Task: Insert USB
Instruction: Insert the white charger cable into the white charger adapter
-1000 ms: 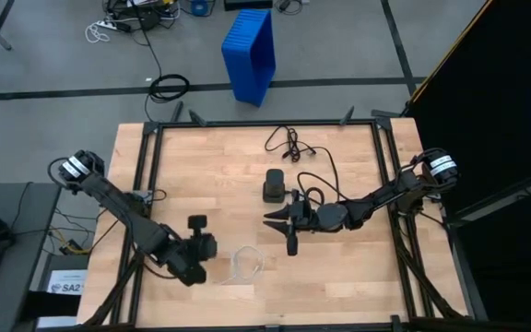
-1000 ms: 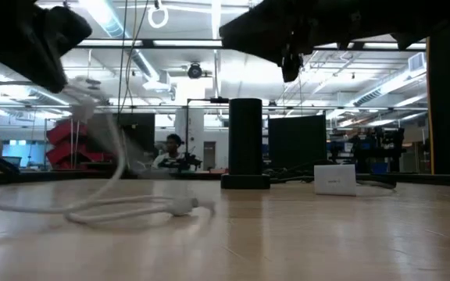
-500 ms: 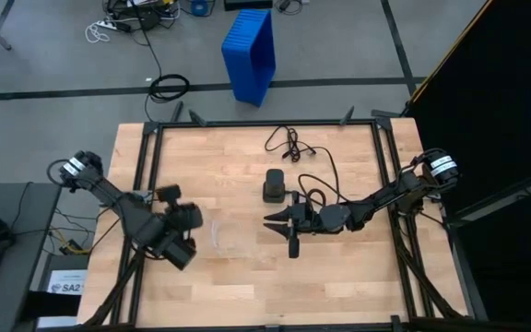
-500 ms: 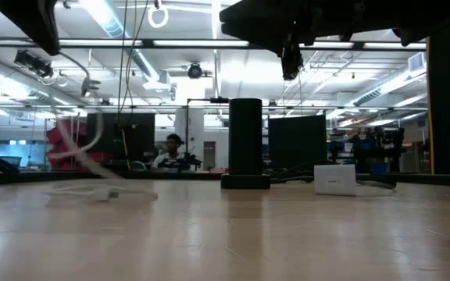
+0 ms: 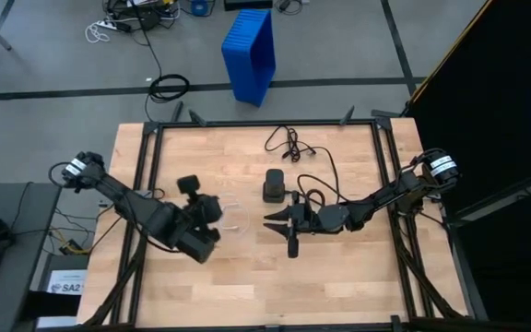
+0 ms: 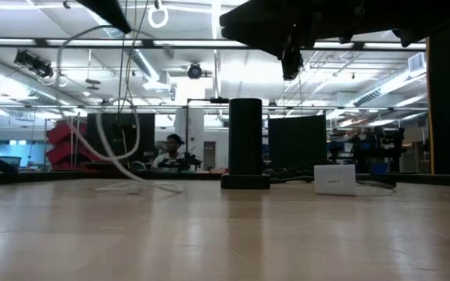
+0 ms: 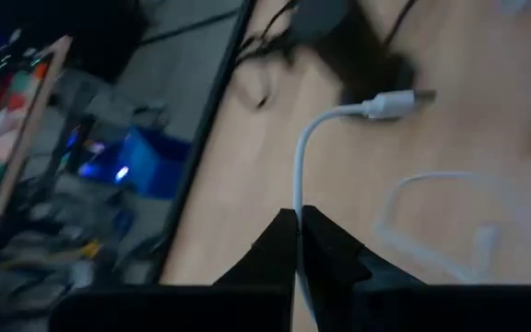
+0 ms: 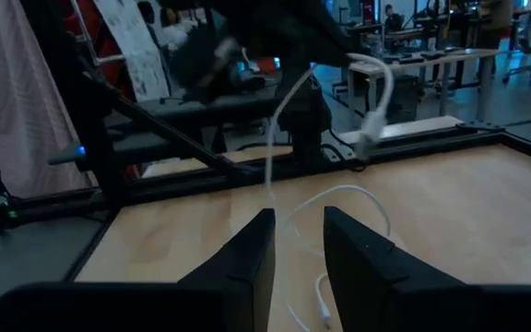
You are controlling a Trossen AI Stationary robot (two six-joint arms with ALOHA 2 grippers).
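Your left gripper [image 7: 298, 221] is clamped on the USB [image 7: 303, 161] and has lifted it off the counter [image 5: 339, 277] toward the right gripper, so a handover is near, while your right gripper [image 5: 290, 224] waits slightly apart.

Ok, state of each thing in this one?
USB: pinched by the left gripper, plug end lifted, the rest trailing on the table.
Left gripper: shut on the USB.
Right gripper: slightly open, empty, hovering mid-table.
Black box: upright on the table, untouched.
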